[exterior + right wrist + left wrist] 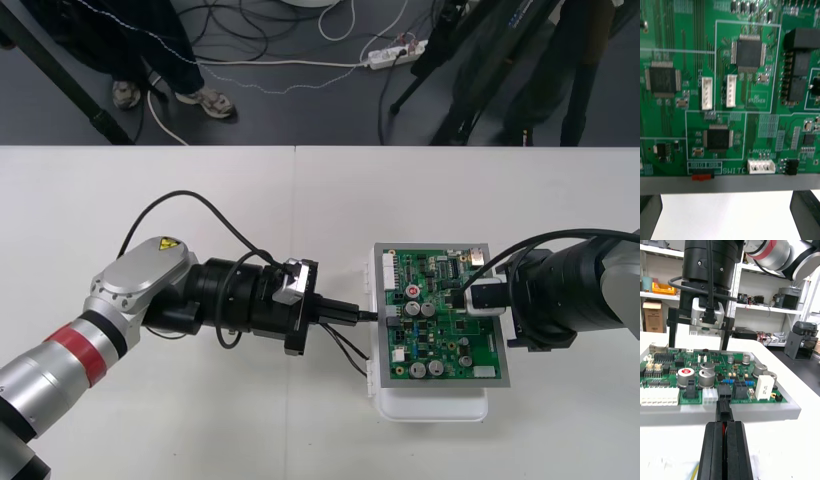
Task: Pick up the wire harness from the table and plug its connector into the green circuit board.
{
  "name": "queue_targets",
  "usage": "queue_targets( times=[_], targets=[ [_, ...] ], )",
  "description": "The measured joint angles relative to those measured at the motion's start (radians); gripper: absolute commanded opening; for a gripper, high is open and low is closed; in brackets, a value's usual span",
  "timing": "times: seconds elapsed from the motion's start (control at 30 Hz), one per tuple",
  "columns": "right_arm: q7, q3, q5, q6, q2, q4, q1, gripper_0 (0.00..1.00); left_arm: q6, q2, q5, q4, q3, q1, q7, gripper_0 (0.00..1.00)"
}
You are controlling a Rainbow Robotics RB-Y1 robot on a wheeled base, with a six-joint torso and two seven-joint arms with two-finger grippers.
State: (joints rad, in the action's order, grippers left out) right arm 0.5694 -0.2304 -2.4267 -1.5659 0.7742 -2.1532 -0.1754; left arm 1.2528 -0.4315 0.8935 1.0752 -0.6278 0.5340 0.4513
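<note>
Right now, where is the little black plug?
The plug is pinched in the shut left gripper, at the left edge of the green circuit board in the front view.

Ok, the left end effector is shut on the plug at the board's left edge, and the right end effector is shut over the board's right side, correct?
No: the right end effector is open, not shut; the right wrist view shows its fingers far apart. The rest holds: the left end effector is shut on the plug at the left edge of the circuit board.
</note>
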Motion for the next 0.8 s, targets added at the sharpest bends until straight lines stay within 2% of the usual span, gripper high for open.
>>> queue_targets(
  times=[0.8],
  targets=[
    [0.002,-0.028,-0.036,0.000,-0.028,0.000,0.000,1.00,-0.031,0.016,0.002,-0.001,-0.010,0.000,0.000,0.00]
  ],
)
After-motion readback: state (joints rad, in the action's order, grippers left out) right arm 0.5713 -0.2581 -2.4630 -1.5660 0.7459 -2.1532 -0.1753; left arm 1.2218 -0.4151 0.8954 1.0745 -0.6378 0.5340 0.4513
